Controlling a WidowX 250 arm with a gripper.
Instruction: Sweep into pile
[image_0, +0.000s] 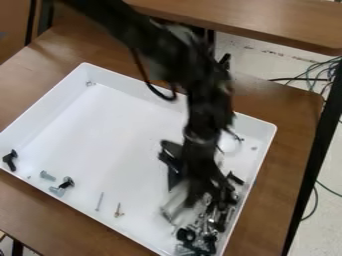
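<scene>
Brown wooden desk (266, 215) under a white walled tray (113, 132), set at a slant to the view. Walls bound the work on all sides; the arm (160, 47) comes in from the top edge and crosses over the far wall. Broad white tray floor stretches left of the end effector (198, 192), out to the left wall. Right wall close by, so less room on that side.

End effector low over the right part of the tray; blurred, cannot tell whether apart, together or clamped on something. Pale blurred shape (175, 206) just to its left, identity unclear. Main pile of bolts and small hardware (212, 218) lies beneath and nearer the view, along the right wall into the near corner.

Strays well apart to the left: black bolt (10, 160) by the left end of the near wall, then grey bolt (47, 176), black-headed piece (66, 183), thin nail (100, 201), brass-toned screw (119, 210).

Beyond: second wooden top (260, 24), pale floor (248, 45), cables (322, 75) at right.
</scene>
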